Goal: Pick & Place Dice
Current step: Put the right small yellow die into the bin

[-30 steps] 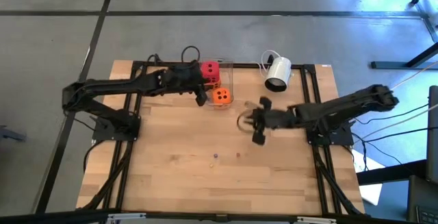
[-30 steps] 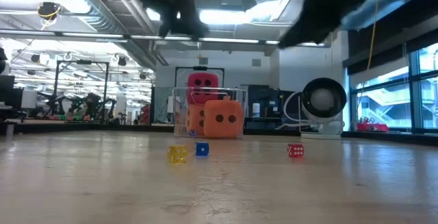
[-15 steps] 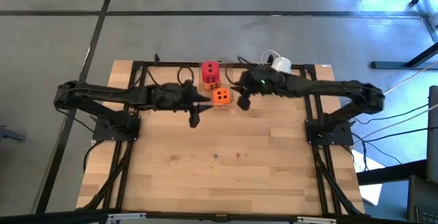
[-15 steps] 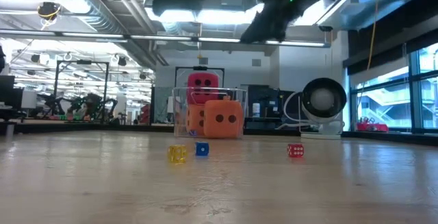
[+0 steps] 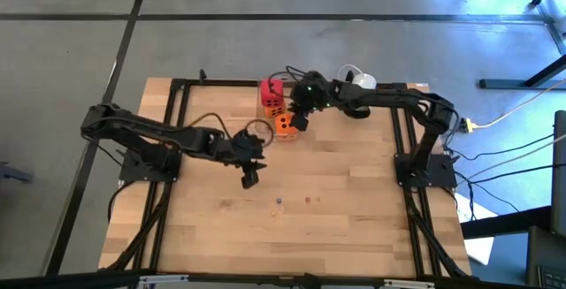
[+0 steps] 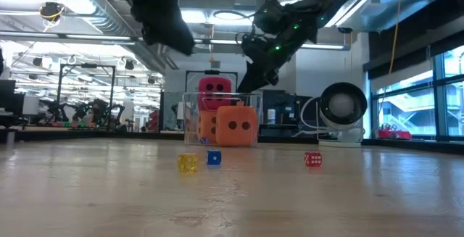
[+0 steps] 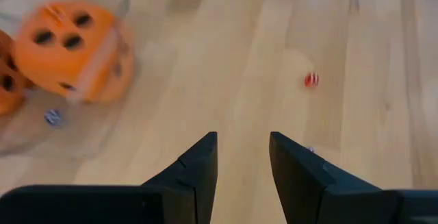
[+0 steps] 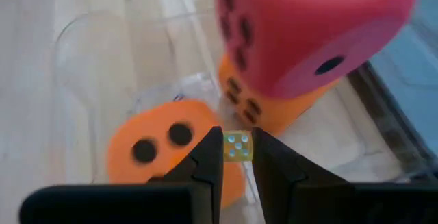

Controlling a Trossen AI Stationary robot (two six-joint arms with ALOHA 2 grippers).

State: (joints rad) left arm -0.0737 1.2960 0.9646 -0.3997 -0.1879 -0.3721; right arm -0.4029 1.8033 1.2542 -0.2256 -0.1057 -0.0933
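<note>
We see the right claw (image 8: 237, 157) pinching 1 tiny yellow die (image 8: 238, 146) between its fingertips, its fingers nearly closed on it, poised directly above the clear container (image 5: 281, 112) that stands near the far edge of the worktop (image 5: 354, 236), about midway along it. Inside that container sit 3 big dice: the red die (image 8: 308, 29) stacked on an orange die (image 8: 274, 107), and a second orange die (image 8: 171, 148) beside them, lying almost straight below the held piece. The relation the coming move turns on is vertical: the opening of the container lies under the yellow die, so we judge that a release would drop it in among the big dice, though it may bounce off the orange top face. The left claw (image 7: 241, 162) hangs over the middle of the worktop, its fingers a narrow gap apart and holding nothing. From it, a small red die (image 7: 312, 80) lies ahead on the bare wood, well apart from the container. In the low view 3 small dice rest on the worktop nearer the front edge: a yellow one (image 6: 188, 163), a blue one (image 6: 214, 158) just beside it, and a red one (image 6: 312, 159) farther off. We judge the left arm nearer to these loose pieces, the right arm being busy at the container.
</note>
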